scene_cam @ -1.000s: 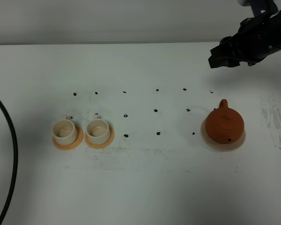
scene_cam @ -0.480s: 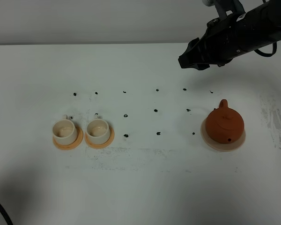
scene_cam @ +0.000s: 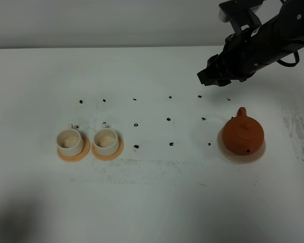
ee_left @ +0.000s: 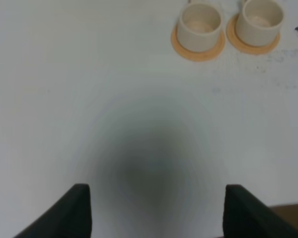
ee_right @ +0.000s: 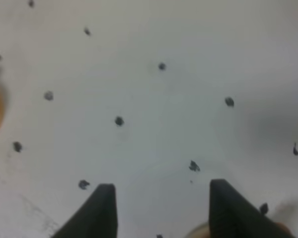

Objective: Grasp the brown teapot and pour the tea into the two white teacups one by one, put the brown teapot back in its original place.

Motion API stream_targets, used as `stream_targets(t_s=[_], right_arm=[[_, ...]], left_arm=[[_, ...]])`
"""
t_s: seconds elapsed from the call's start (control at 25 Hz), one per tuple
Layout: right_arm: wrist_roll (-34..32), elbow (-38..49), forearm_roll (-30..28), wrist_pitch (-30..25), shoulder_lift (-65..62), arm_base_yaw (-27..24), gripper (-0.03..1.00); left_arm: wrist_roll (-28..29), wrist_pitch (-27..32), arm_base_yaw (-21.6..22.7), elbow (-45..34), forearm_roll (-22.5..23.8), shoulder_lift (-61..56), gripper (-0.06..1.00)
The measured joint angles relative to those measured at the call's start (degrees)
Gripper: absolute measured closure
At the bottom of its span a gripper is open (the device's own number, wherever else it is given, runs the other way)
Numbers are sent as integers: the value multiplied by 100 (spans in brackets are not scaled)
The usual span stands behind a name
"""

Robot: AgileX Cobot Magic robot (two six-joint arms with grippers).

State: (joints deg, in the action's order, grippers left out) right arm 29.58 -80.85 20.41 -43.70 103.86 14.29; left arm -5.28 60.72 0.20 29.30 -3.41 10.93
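Left fingers (ee_left: 79,210) are spread over bare desk (ee_left: 64,99), well short of the cups (scene_cam: 70,141). Teapot (scene_cam: 243,132) is sat on its saucer (scene_cam: 225,151) off right. Right fingers (scene_cam: 209,77) are held apart, empty, beyond it and a bit left, so that arm's reckoned nearer

Your right arm (scene_cam: 266,38): matte black, blocky housing, pale grey bit (scene_cam: 224,15) up top, black cable (scene_cam: 296,57) looping off it. Left gripper (ee_left: 156,210) & right gripper (ee_right: 161,210): dark, blunt fingers.
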Motion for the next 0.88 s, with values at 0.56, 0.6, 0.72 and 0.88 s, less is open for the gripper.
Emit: stream_targets(t_s=[0.56,0.6,0.72,0.88], right_arm=[[-763,0,-1193,-3,555,0,51],[-839,0,-1301,3,555,0,50],[-1088,0,-1680,21,555,0,46],[-1509,0,-1968,44,555,-44,43]], left_arm=[[0,0,0,-10,0,-290,36],[0,0,0,-10,0,-336,36],[0,-1,0,-10,0,-537,36],[0,5,0,-16,0,-971,36]])
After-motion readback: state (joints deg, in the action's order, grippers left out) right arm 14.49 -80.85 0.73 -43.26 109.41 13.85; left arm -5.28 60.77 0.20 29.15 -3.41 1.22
